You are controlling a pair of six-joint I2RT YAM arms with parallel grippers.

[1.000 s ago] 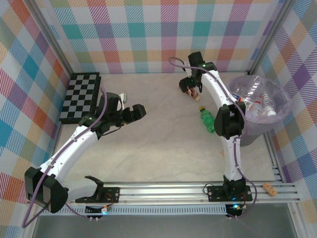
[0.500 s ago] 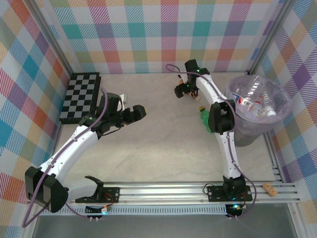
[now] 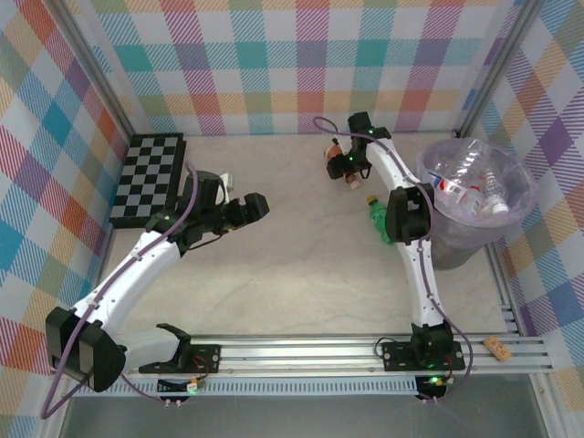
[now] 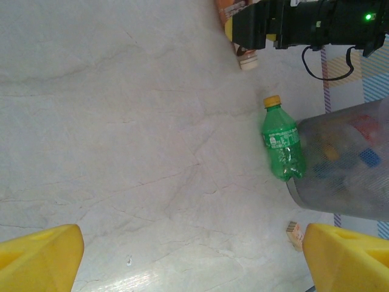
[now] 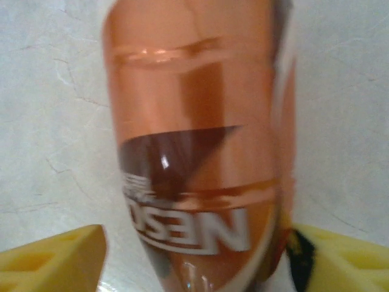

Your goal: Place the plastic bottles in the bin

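We see the right gripper (image 5: 197,258) set down over a brown-red wrapped bottle (image 5: 194,152) lying on the table (image 3: 292,265). Its 2 yellow fingers (image 5: 51,258) stand on either side of the bottle's body. A thin strip of table shows between one finger and the wrap, and the view is blurred, so we cannot tell whether the jaws grip it.

The left gripper (image 4: 193,258) hangs above bare table with its jaws spread wide and nothing between them. Ahead of those jaws and off to their right lies 1 green bottle (image 4: 281,146) with a yellow cap, its base touching the bin (image 4: 346,176). The bin stands to the right of the right jaws, just beyond the green bottle, with several clear bottles (image 3: 470,187) inside.
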